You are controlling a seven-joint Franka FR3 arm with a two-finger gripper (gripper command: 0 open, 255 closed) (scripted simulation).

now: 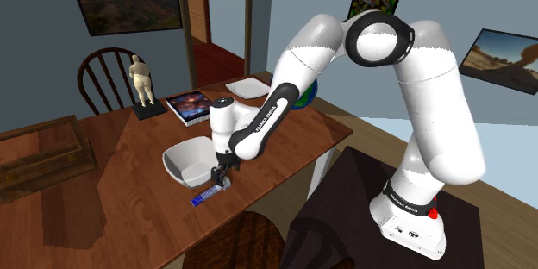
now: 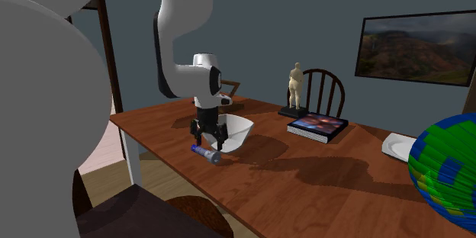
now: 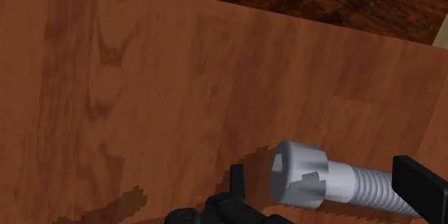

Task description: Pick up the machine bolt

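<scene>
- Gripper (image 1: 221, 176): you see the black fingers (image 3: 418, 181) standing apart, low over the wooden table (image 1: 129, 181). They clasp nothing.
- Machine bolt (image 3: 301, 176): it lies flat on the table just under the gripper, close to the table's near edge in the shoulder view. In the wrist view its grey, notched round head and threaded shank lie lengthwise between the two fingers, and a gap shows between the head and the nearer finger.
- White bowl (image 1: 190, 162): it stands just beside the gripper, on the side away from the table edge.
- Farther along the table you can make out a pale figurine (image 1: 143, 82) on a dark base, a book (image 1: 191, 105) and a white plate (image 1: 248, 89).
</scene>
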